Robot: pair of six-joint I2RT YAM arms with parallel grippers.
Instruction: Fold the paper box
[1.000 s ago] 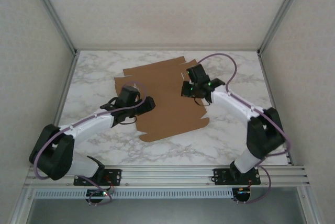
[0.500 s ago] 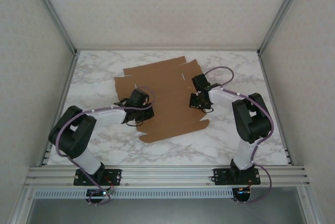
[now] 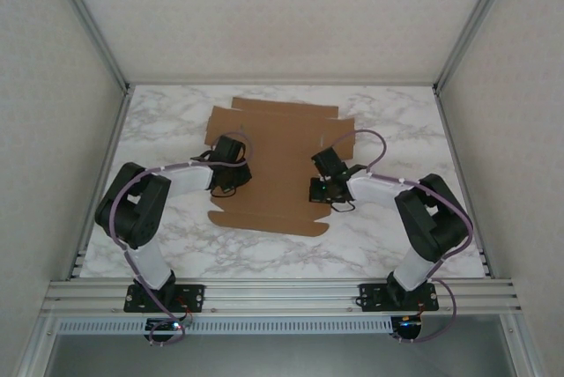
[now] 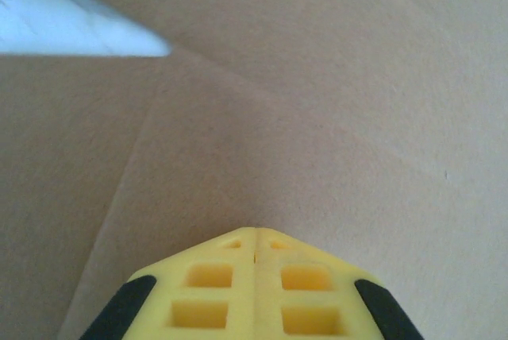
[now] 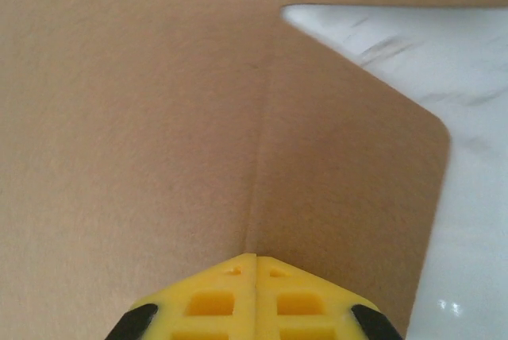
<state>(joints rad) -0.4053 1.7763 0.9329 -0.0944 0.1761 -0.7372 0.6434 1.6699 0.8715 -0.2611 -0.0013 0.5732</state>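
Observation:
The paper box [image 3: 280, 161] lies as a flat brown die-cut sheet in the middle of the marble table [image 3: 159, 121]. My left gripper [image 3: 231, 185] presses down on the sheet's left part, its yellow jaws shut, tips on bare cardboard [image 4: 317, 117] beside a crease. My right gripper [image 3: 322, 190] presses on the sheet's right part, shut too, tips on a fold line of the cardboard [image 5: 159, 117] next to a rounded side flap [image 5: 357, 165]. Neither gripper holds anything.
Grey fabric walls with aluminium posts [image 3: 88, 20] close the table on three sides. An aluminium rail [image 3: 282, 293] with both arm bases runs along the near edge. Bare marble [image 5: 468, 102] shows just right of the flap.
The sheet has turned clockwise and slid, now lying nearly square to the table. Both grippers moved with it, the left toward the back, the right toward the front.

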